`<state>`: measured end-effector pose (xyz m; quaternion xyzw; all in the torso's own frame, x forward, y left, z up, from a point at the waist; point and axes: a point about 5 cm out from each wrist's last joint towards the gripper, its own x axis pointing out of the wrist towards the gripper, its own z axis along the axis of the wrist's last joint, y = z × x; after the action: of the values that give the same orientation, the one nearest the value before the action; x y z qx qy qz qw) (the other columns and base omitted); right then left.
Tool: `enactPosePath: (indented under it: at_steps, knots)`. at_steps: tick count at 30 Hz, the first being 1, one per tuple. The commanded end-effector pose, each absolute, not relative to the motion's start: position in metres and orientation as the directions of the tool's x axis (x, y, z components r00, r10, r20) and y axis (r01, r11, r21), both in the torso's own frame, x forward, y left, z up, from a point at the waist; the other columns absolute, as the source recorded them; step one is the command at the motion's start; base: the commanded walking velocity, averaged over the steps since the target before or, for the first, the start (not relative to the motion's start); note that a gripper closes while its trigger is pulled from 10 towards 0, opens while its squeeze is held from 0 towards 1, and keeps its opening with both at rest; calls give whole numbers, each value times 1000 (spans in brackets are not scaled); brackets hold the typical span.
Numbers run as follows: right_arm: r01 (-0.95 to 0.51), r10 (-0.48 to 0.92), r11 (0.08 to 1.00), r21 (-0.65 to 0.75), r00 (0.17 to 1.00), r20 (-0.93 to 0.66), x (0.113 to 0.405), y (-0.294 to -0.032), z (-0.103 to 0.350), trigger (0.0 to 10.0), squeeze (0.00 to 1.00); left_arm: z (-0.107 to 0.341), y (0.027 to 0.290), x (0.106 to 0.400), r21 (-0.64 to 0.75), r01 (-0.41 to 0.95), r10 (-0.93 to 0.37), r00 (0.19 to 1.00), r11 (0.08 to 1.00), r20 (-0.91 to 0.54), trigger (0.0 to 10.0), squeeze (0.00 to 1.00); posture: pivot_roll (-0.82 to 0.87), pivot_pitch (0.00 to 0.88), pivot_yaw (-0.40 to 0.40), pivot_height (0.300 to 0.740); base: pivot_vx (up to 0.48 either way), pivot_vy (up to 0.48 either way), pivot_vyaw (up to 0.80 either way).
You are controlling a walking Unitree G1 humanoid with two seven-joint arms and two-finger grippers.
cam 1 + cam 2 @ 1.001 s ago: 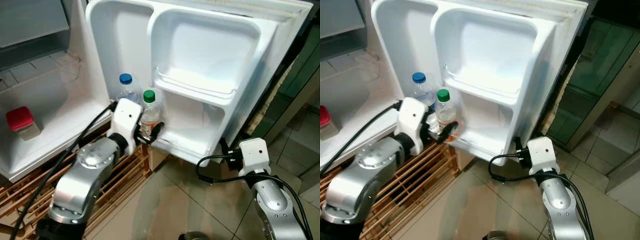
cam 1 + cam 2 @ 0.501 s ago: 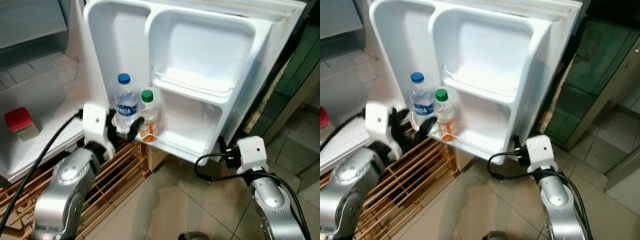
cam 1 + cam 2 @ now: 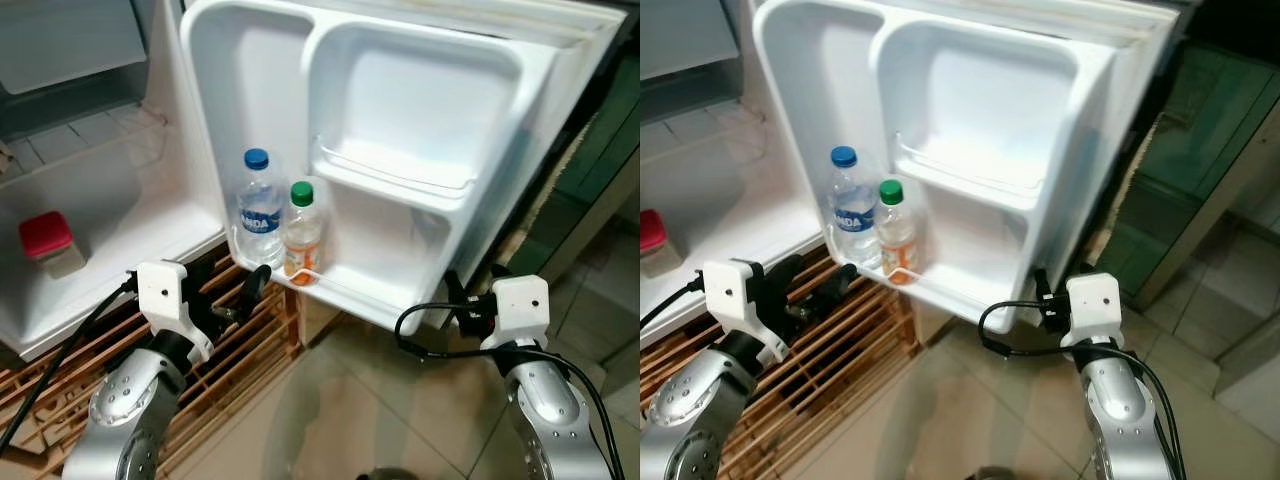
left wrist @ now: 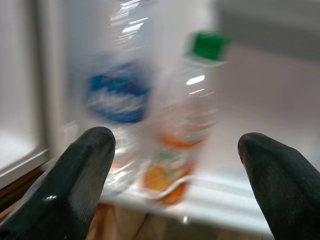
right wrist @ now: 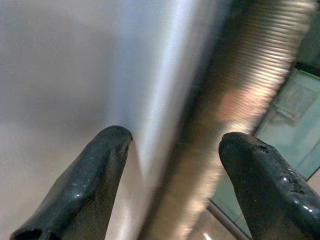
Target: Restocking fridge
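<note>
2 clear plastic bottles (image 3: 278,222) upright.

We counted two bottles at center left: one blue-capped water bottle (image 3: 258,205) and one green-capped juice bottle (image 3: 301,231). One red-lidded jar (image 3: 46,243) stood far left.

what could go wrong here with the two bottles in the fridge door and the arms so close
The left hand hangs open just below the door shelf; a careless swing might clip the rail and topple the green-capped bottle or the blue-capped bottle beside it. The right hand is open close by the fridge door's outer edge; pushing the door might shake both bottles.
</note>
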<state>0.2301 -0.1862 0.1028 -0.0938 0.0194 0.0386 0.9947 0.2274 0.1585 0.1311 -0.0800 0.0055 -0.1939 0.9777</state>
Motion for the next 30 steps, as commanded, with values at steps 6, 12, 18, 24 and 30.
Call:
enactPosePath:
  at_steps: [6, 12, 18, 24, 30]
  knots:
    - [-92, 88, 981, -171, 996, -30, 233, -186, 105, 10000, 133, 133, 143, 229, -105, 471, -467, 882, 876, 62, 10000, 0, -184, 0, 44, 740, 0, -480, 0]
    - [-176, 169, 973, -146, 984, -61, 223, -188, 100, 10000, 133, 135, 139, 233, -97, 507, -500, 862, 857, 88, 10000, 0, -179, 0, 48, 740, 0, -480, 0]
    - [-52, 37, 983, -174, 995, -94, 231, -220, 95, 10000, 133, 116, 147, 254, -90, 409, -412, 911, 908, -9, 10000, 0, -182, 0, 59, 740, 0, 0, 0]
    - [-12, 3, 988, -153, 998, -55, 251, -210, 101, 10000, 169, 121, 149, 267, -100, 294, -294, 956, 950, 23, 10000, 0, -179, 0, 68, 740, 0, -160, 590]
    - [-49, 39, 989, -137, 997, -73, 250, -199, 92, 10000, 165, 117, 158, 261, -90, 210, -207, 977, 973, 46, 10000, 0, -176, 0, 67, 740, 0, -474, 677]
